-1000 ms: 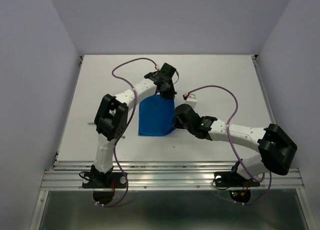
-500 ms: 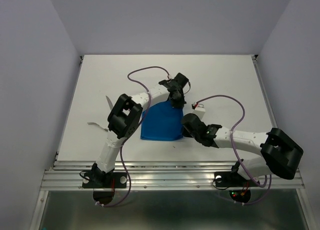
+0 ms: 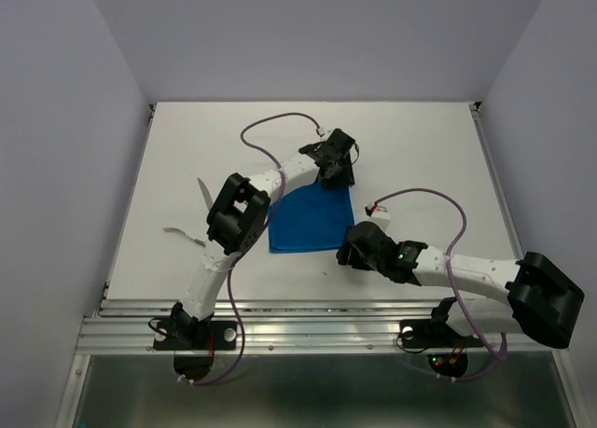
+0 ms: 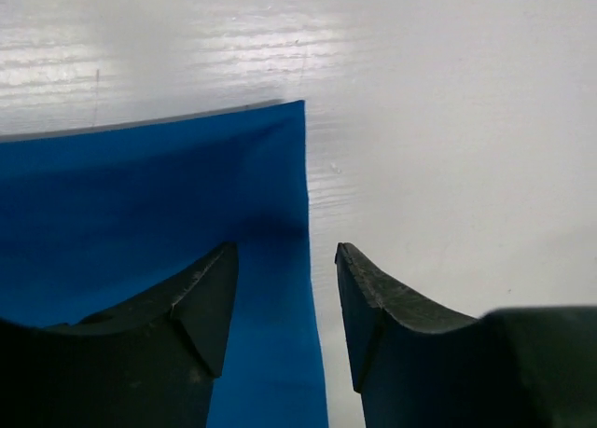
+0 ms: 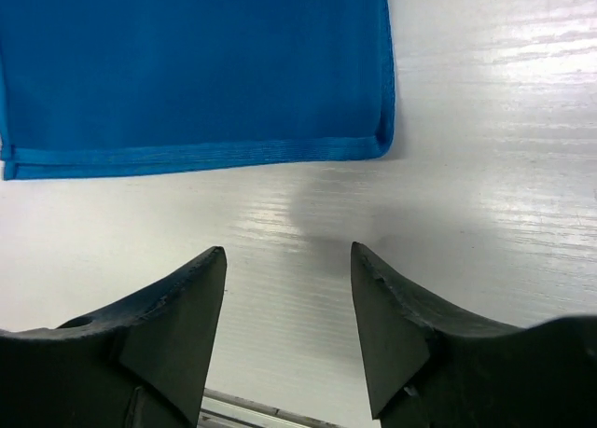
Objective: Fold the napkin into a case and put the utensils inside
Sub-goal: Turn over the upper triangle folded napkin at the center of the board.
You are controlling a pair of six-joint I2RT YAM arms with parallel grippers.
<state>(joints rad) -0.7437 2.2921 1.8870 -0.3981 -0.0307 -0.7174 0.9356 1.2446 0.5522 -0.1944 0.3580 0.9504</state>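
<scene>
Napkin (image 3: 312, 221) mid-table (image 3: 420, 148), utensils (image 3: 202, 189) well left

Blue napkin (image 3: 312, 223) lies flat (folded double, edges aligned).

napkin (image 3: 312, 225): left edge under left arm (image 3: 238, 214) | both wrist views: napkin cut by frame edges | utensils (image 3: 202, 189): too small to tell apart

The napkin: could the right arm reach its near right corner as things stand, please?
Probably yes. The jaws of the right arm stand open just short of that corner of the napkin, with only bare table between; nothing looks to be in the way.
</scene>
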